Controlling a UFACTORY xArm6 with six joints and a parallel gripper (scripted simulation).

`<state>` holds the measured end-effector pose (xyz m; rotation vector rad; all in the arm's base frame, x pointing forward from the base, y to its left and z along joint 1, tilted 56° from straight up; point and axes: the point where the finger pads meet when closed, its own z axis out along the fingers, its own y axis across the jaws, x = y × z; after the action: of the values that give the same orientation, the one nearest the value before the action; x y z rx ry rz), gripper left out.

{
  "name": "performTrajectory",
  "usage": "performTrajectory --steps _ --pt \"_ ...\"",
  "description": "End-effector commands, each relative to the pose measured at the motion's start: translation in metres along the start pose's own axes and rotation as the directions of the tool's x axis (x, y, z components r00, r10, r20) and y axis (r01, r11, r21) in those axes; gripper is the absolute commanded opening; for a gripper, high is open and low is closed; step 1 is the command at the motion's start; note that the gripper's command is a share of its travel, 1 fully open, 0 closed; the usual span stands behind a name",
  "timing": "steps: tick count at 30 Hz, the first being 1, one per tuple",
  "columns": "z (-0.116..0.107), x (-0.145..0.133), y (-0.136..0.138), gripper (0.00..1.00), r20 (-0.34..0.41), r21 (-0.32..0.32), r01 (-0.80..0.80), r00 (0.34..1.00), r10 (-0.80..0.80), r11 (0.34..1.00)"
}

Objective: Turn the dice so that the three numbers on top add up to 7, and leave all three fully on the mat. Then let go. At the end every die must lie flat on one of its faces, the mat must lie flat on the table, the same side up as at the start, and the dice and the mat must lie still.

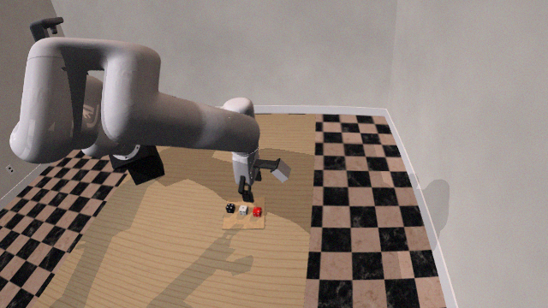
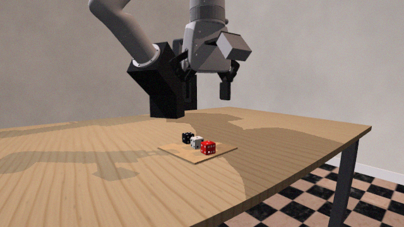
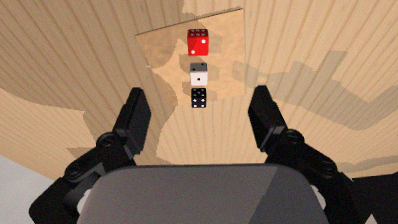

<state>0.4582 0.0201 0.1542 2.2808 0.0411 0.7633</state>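
My gripper [image 1: 253, 190] [image 2: 206, 99] [image 3: 199, 99] is wide open and empty, above the dice. The square wooden mat [image 1: 235, 225] [image 2: 195, 159] [image 3: 229, 30] lies flat. A red die [image 1: 257, 211] [image 2: 208, 147] [image 3: 198, 47], a white die [image 1: 243, 210] [image 2: 197, 142] [image 3: 198, 78] and a black die [image 1: 230, 208] [image 2: 188, 137] [image 3: 199, 102] sit in a row on it, each flat on a face. Their tops appear to show two, one and four pips. The black die is near the mat's edge; its underside is hidden.
The wooden table [image 1: 171, 257] [image 2: 95, 195] surrounds the mat. The black robot base [image 1: 146, 167] [image 2: 167, 104] stands at the back. Arm shadows fall across the table and mat. The table's long edge runs along the right in the exterior view.
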Motion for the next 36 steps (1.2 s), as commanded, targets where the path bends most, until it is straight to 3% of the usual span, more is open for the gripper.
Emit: performTrajectory --steps 1,8,15,36 --pt "-0.018 0.001 0.000 1.00 -0.002 0.001 -0.001 1.000 0.001 1.000" --pt "-0.052 0.001 0.000 1.00 -0.002 0.001 -0.001 1.000 0.001 1.000" --pt "-0.067 0.001 0.000 1.00 -0.002 0.001 -0.001 1.000 0.001 1.000" --pt "-0.070 0.001 0.000 1.00 -0.002 0.001 -0.001 1.000 0.001 1.000"
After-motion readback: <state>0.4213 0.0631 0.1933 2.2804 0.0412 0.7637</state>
